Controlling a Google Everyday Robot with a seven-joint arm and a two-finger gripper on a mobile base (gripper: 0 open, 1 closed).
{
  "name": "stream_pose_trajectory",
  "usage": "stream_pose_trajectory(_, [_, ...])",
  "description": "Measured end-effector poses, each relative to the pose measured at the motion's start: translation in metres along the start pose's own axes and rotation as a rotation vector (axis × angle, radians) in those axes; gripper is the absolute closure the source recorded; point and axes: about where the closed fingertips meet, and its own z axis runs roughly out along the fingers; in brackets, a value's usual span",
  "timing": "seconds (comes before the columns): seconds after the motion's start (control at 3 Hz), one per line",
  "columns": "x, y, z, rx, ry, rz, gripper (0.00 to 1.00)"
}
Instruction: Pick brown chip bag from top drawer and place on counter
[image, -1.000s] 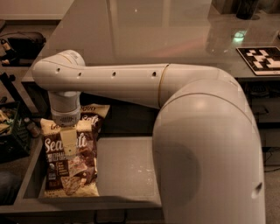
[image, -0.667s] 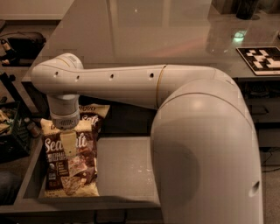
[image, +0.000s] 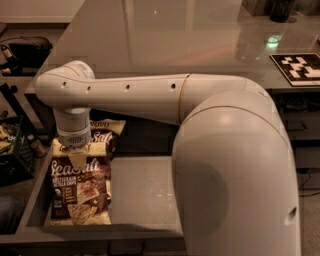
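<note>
The gripper (image: 77, 157), whose grip cannot be told, hangs right over the upper end of the brown chip bag (image: 80, 195), which lies flat, front-to-back, at the left of the top drawer (image: 142, 195).

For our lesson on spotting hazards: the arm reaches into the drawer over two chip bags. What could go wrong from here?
1. The gripper sits at the top of the front bag, which overlaps the rear bag; both might get caught or dragged.
2. The counter edge lies just behind the drawer; a lifted bag might snag on it.
</note>
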Motion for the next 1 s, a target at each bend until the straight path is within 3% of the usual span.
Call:
stream_pose_trajectory(0.33, [0.0, 0.0, 0.0, 0.0, 0.0, 0.0, 0.88])
stream_pose_trajectory(0.67, [0.001, 0.006, -0.007, 0.003, -0.015, -0.003, 1.0])
stream_pose_trajectory(1.0, [0.005, 0.031, -0.032, 0.034, -0.048, 0.022, 1.0])
